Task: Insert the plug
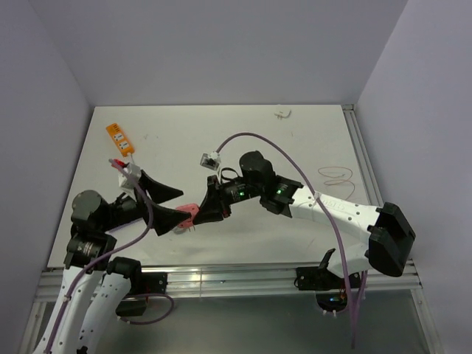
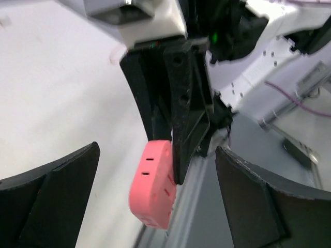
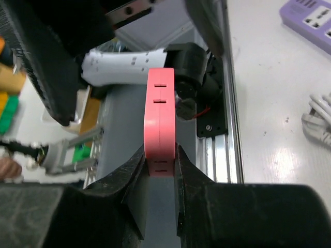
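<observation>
As we look down, two arms meet by the near edge of the bench: the left gripper gapes wide, the right gripper clamps the one plug; one orange power strip lies toward the far left corner. Our left wrist shows the smooth, rounded salmon block between black fingers. Our right wrist shows its slotted edge, with one lilac strip on the bench.

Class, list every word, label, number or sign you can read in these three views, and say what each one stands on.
No text can be read in any view.
On the orange power strip: pale marks, too small to read.
On the plug: moulded slots only, no lettering.
On the lilac power strip: socket holes only, no print shows.
</observation>
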`<state>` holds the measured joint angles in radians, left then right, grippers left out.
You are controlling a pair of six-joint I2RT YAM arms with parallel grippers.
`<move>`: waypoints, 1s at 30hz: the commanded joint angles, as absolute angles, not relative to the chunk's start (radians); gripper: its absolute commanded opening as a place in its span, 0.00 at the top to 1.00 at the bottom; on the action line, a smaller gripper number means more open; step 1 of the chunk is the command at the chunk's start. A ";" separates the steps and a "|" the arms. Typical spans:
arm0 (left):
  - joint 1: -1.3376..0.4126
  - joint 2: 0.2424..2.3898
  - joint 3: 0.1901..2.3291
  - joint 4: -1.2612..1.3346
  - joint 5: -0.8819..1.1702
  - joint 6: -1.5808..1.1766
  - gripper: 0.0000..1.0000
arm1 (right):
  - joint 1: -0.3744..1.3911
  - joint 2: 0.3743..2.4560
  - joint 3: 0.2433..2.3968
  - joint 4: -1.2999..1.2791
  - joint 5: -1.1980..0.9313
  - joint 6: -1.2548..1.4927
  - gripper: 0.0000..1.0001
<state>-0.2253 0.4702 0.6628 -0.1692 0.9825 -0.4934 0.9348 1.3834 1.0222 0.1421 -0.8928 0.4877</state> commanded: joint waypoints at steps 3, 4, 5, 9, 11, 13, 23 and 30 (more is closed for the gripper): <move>-0.227 0.307 0.582 0.098 0.793 -0.627 0.00 | 0.942 1.266 0.913 0.415 -0.674 0.716 1.00; -0.227 0.296 0.572 0.119 0.785 -0.643 0.00 | 0.942 1.256 0.904 0.429 -0.660 0.729 1.00; -0.227 0.290 0.565 0.155 0.791 -0.655 0.01 | 0.943 1.244 0.887 0.436 -0.625 0.747 1.00; -0.227 0.299 0.566 0.143 0.818 -0.669 0.00 | 0.942 1.177 0.864 0.495 -0.592 0.776 1.00; -0.226 0.298 0.571 0.130 0.818 -0.663 0.02 | 0.942 1.169 0.876 0.492 -0.591 0.769 1.00; -0.227 0.301 0.569 0.141 0.827 -0.675 0.05 | 0.943 1.163 0.882 0.489 -0.607 0.752 1.00; -0.226 0.387 0.592 0.227 0.943 -0.812 0.42 | 0.943 1.189 0.934 0.430 -0.693 0.598 1.00; -0.227 0.420 0.611 0.199 0.980 -0.799 0.82 | 0.945 1.203 0.966 0.411 -0.701 0.578 1.00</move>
